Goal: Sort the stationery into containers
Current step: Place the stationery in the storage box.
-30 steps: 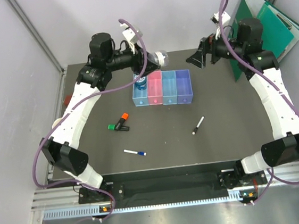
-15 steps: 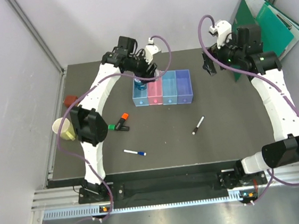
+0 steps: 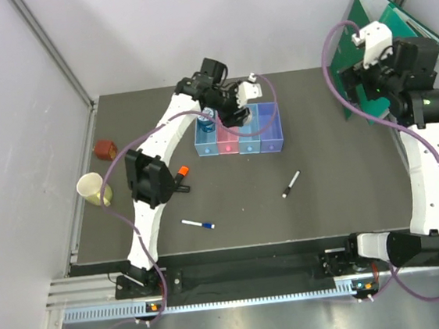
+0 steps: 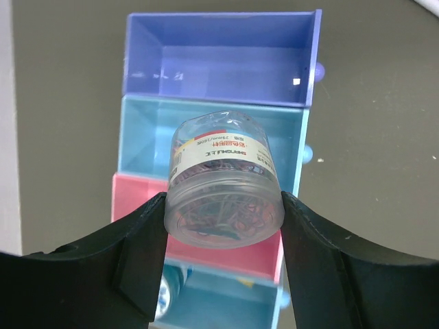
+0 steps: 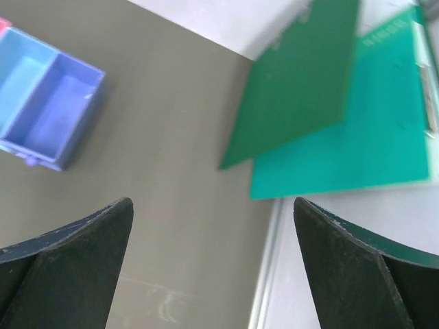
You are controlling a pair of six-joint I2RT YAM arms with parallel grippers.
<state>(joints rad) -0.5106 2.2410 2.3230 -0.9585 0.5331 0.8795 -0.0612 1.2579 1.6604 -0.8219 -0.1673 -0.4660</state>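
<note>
**Clip tub held over the bins, not yet let go**

The clear tub point(image 4: 223, 164), round, labelled and full of coloured paper clips, hung above the row of bins point(image 4: 206, 88). From the wrist view it sat across the line between the pink bin point(image 4: 130, 195) and the light blue bin point(image 4: 144, 137) beyond it. How high it stood over them could not be told.

The left gripper point(image 4: 225, 212) clamped the tub by its sides, one finger on each flank, the jaws set partway apart to suit its width.

To do the drop well, the tub probably wanted centring over one compartment first, since it looked nearly as wide as a bin. Lowering it until its base was inside the walls before releasing should keep it from catching a rim and tipping out.

Out on the table point(image 3: 325, 200) lay a black-and-white marker point(image 3: 290, 184) and a blue-capped pen point(image 3: 198, 225), both unsorted. The right gripper point(image 5: 212, 233) gaped wide and empty, near the green folders point(image 5: 343, 137).
</note>
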